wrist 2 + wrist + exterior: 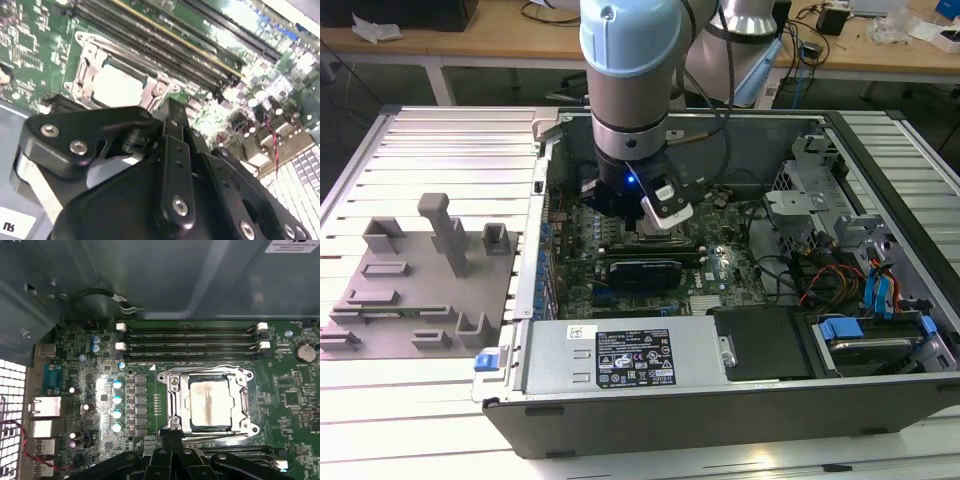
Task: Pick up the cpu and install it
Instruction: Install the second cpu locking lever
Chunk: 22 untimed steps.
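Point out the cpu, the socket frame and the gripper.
cpu (209,404): first wrist view, middle of its silver top.
socket frame (173,401): first wrist view, metal side bar.
gripper (171,436): first wrist view, at the fingertips by the frame's edge.

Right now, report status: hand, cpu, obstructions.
Hand low over the motherboard, beside the socket. Cpu seated in its socket frame. Nothing lying on the cpu.

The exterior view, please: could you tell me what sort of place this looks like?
Probably a robotics lab or electronics workbench. An open grey metal computer case lies on a slatted white metal table, a grey and pale blue robot arm reaches into it, and wooden desks strewn with cables stand behind.
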### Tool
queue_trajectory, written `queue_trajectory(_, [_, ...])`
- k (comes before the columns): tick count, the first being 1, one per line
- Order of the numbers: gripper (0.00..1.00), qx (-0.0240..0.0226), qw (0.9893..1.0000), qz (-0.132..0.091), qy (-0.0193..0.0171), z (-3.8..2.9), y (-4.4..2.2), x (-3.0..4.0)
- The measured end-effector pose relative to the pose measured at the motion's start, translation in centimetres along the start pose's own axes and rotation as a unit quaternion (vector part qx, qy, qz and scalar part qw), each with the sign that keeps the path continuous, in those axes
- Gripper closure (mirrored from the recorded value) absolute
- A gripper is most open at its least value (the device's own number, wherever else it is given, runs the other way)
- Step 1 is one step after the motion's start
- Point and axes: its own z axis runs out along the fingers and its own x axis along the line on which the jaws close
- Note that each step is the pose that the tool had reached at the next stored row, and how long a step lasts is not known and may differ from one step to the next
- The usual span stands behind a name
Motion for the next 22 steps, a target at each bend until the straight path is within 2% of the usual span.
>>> queue_trajectory(4, [0.89,0.0002,1.0,0.001,0.0006,0.05,0.01,-1.0])
queue_trajectory(5, [0.89,0.0002,1.0,0.002,0.0005,0.09,0.03,-1.82])
queue_trajectory(8, [0.89,0.0002,1.0,0.002,0.0004,0.16,0.08,-2.85])
queue_trajectory(10, [0.89,0.0003,1.0,0.002,0.0005,0.21,0.32,-3.13])
queue_trajectory(13, [0.89,0.0003,1.0,0.002,0.0005,0.45,1.42,-3.46])
queue_trajectory(14, [0.89,0.0003,1.0,0.002,0.0005,0.5,1.6,-3.76])
queue_trajectory(19, [0.89,0.0003,1.0,0.002,0.0004,0.59,1.79,-4.68])
queue_trajectory(22, [0.89,0.0003,1.0,0.002,0.0004,0.6,1.82,-4.78])
